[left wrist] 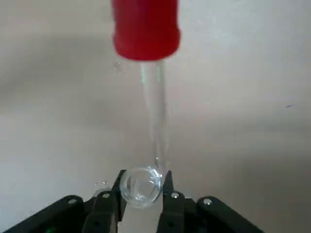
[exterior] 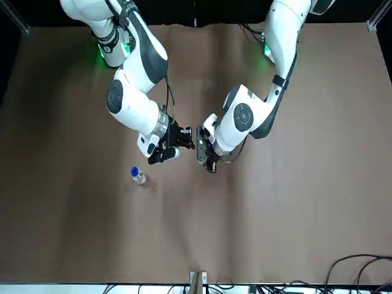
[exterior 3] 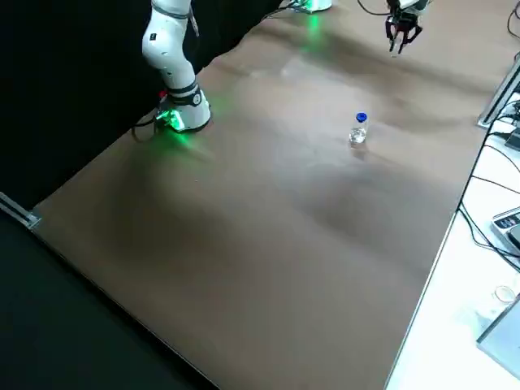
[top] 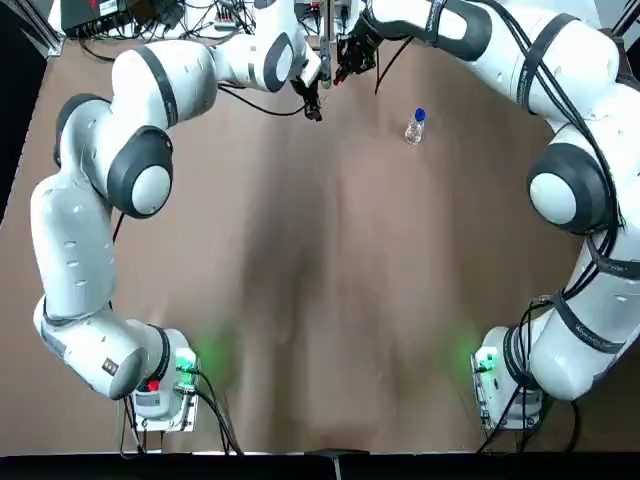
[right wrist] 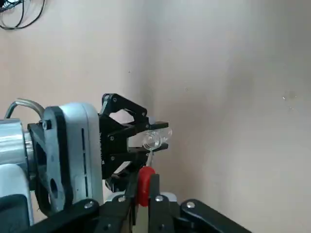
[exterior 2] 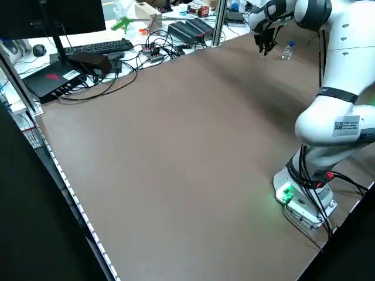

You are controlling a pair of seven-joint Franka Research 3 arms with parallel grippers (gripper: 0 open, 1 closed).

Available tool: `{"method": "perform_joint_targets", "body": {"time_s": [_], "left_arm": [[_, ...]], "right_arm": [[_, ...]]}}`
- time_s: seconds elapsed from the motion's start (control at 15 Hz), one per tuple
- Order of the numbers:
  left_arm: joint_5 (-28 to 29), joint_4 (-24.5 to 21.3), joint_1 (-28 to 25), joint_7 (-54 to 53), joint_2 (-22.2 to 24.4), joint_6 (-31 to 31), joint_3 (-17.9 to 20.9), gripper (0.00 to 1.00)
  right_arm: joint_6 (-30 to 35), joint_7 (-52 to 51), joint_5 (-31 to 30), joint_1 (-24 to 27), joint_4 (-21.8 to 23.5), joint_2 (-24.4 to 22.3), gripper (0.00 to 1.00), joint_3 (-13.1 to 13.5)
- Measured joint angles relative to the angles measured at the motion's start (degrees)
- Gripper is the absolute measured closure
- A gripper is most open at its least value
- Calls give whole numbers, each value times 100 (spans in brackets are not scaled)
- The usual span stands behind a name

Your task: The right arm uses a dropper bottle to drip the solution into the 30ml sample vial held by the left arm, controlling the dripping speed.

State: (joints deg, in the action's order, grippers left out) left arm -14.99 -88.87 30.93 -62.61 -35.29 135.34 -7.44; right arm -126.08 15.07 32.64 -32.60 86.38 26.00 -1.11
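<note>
While dropper and vial meet above the far middle of the table (top: 300,300): dripping stage reached, judged from tip at vial mouth.

Done: dropper (left wrist: 146,29) lifted out of bottle (top: 415,126); vial (left wrist: 140,185) raised off the table; both brought together.
Left to do: release of drops at a measured pace, then presumably dropper back to bottle; no falling drop visible, liquid level in vial too faint to tell.
Left claw (left wrist: 141,191): clamped on the vial, one finger at each side of the glass, vial mouth facing the wrist camera.
Right claw (right wrist: 141,194): pinched on the red bulb of the dropper, glass stem pointing away toward the vial.
Dropper tip against vial: touching or just beside the vial's rim in left wrist view; inside or merely at the edge, cannot tell.
Claws against each other: near, facing, not touching in front view, left claw (exterior: 207,153) and right claw (exterior: 177,145).
Bottle: upright on the table, blue collar uppermost, open, well apart from both claws on the right arm's side.
Risk, as judgement: tip off-centre, drops possibly running down the outside.
</note>
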Motion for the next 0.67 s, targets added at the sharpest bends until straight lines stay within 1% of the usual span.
{"method": "perform_joint_targets", "body": {"time_s": [0.67], "left_arm": [[0, 3, -5, 0, 0, 0, 8, 69]], "right_arm": [[-10, 4, 0, 14, -52, 0, 88, 26]]}}
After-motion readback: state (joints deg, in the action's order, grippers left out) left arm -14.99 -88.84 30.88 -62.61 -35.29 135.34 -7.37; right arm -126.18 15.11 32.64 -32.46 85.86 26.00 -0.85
